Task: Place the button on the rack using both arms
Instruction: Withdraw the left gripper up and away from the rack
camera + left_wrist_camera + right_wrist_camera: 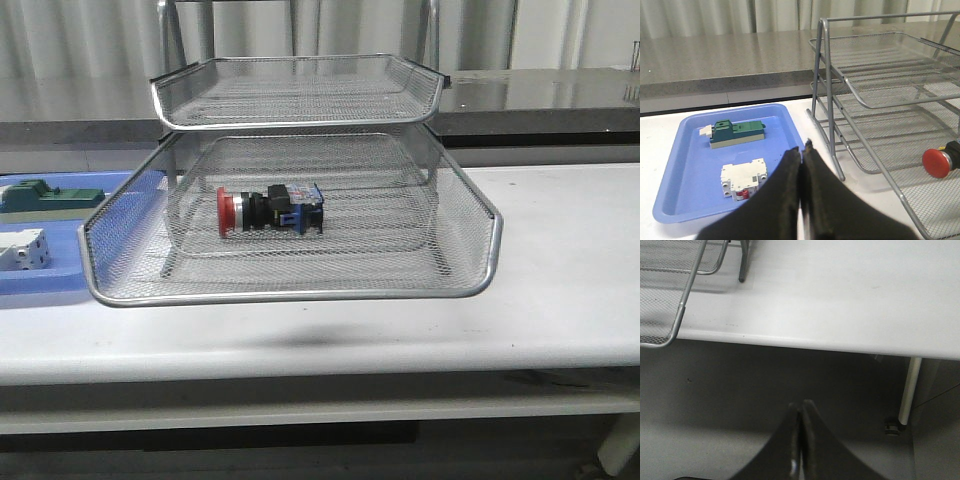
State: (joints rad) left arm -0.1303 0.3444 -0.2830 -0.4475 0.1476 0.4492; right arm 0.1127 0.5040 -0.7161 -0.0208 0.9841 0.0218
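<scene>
The button [268, 210], with red cap, silver collar and black-and-blue body, lies on its side in a lower tier of the silver wire-mesh rack [460, 290]. Its red cap also shows in the left wrist view [938, 162], inside the rack [850, 90]. My left gripper [803, 146] is shut and empty, held level in front of the blue tray and the rack. My right gripper [801, 404] is shut and empty, hanging off the table's front edge over the floor; a corner of the rack [677, 315] shows there. Neither arm shows in the front view.
A blue plastic tray [670, 200] left of the rack holds a green block [737, 133] and a white block [743, 178]; it also shows in the front view [50, 285]. A grey counter [540, 95] runs behind. A table leg [910, 390] stands below the white tabletop [850, 300].
</scene>
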